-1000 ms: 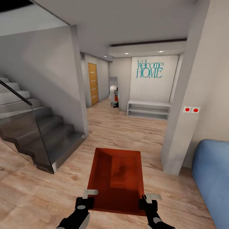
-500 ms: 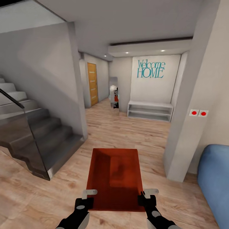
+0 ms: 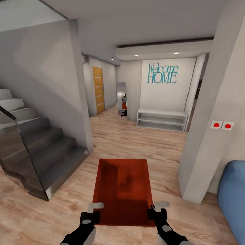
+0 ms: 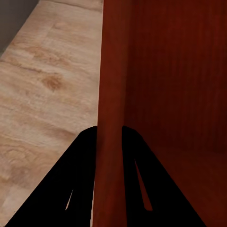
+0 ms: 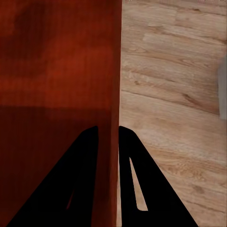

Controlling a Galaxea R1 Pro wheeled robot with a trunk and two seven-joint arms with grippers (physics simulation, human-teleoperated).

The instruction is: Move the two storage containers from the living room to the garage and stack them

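Note:
One orange-red storage container (image 3: 122,190) hangs in front of me above the light wood plank floor (image 3: 136,143), held by both arms. My left gripper (image 3: 92,213) is shut on its left wall (image 4: 111,94), one finger inside and one outside. My right gripper (image 3: 153,213) is shut on its right wall (image 5: 109,85) in the same way. The bin is open-topped and looks empty. The second container is out of view.
A grey staircase with a glass side (image 3: 37,149) rises at the left. A white pillar (image 3: 207,136) with two red buttons (image 3: 222,125) stands at the right, a blue sofa (image 3: 234,194) beside it. Ahead, a hallway leads to a white shelf (image 3: 161,120) and a wooden door (image 3: 98,90).
The whole view has shifted: the staircase has slid left and the pillar and sofa right, the hallway a bit closer. The container and both grippers keep their place relative to me.

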